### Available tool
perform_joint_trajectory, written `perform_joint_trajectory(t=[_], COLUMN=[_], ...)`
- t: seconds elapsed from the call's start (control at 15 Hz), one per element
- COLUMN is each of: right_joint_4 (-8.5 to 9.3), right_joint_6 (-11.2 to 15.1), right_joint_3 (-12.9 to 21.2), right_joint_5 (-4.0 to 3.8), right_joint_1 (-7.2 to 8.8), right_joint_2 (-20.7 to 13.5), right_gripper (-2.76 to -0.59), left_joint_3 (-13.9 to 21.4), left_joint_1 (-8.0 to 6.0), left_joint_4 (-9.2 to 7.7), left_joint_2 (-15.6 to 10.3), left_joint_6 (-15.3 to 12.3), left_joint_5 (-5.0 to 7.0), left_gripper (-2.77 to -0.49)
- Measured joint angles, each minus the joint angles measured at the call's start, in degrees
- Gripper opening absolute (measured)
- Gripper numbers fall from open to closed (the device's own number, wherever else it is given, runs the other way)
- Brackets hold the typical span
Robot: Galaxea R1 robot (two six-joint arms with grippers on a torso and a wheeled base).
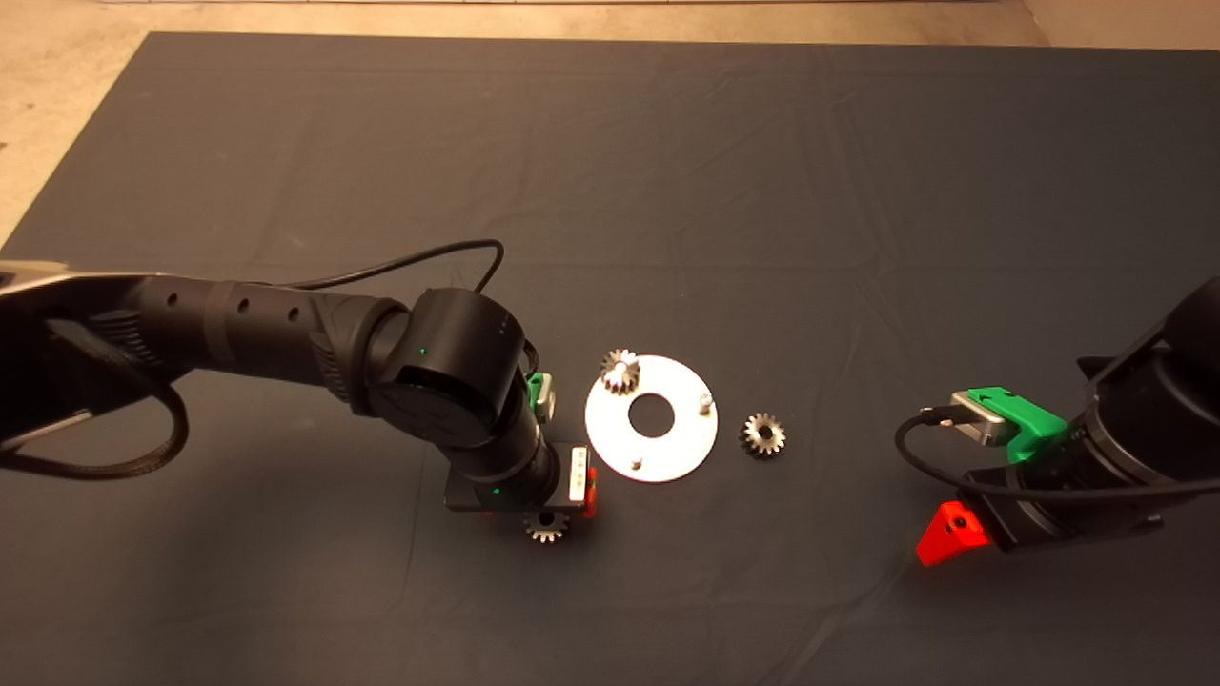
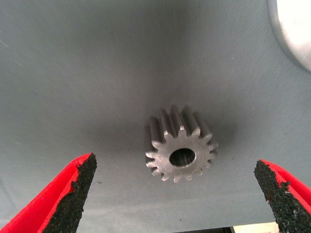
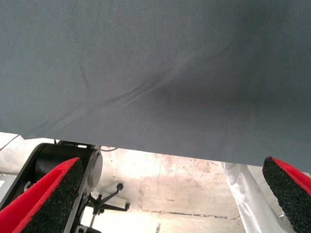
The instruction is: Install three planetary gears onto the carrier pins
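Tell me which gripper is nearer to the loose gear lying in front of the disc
Left. The left gripper hangs right over that gear, open, the gear on the mat between its fingers. The right gripper waits far off at the mat's right side, open.

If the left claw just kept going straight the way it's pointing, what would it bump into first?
Most likely the loose gear lying on the mat. The left gripper points down at it with its fingers wide open on either side, the gear showing between. How far above it sits is unclear.
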Motion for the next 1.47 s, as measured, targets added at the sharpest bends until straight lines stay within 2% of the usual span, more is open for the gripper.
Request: perform_joint_trajectory(t=[0.2, 0.53, 0.73, 1.0, 1.47], right_joint_4=[0.0, 0.0, 0.0, 0.0, 0.0], right_joint_6=[0.01, 0.0, 0.01, 0.01, 0.01], right_joint_3=[0.0, 0.02, 0.05, 0.05, 0.05], right_joint_5=[0.0, 0.0, -0.02, 0.0, 0.0], right_joint_1=[0.0, 0.0, 0.0, 0.0, 0.0], right_joint_2=[0.0, 0.0, 0.0, 0.0, 0.0], right_gripper=[-0.6, -0.6, -0.6, -0.6, -0.6], left_joint_3=[0.0, -0.33, -1.53, -3.46, -4.57], left_joint_1=[1.82, 3.34, 3.66, 3.66, 3.66], left_joint_4=[0.39, 1.18, 1.41, 1.63, 1.88], left_joint_2=[0.04, 0.56, 1.41, 2.08, 2.27], left_joint_6=[-0.2, -0.18, 0.12, 2.18, 3.86], left_joint_5=[-0.01, -0.01, 0.0, 0.0, 0.0], left_gripper=[-0.93, -0.93, -0.93, -0.93, -1.18])
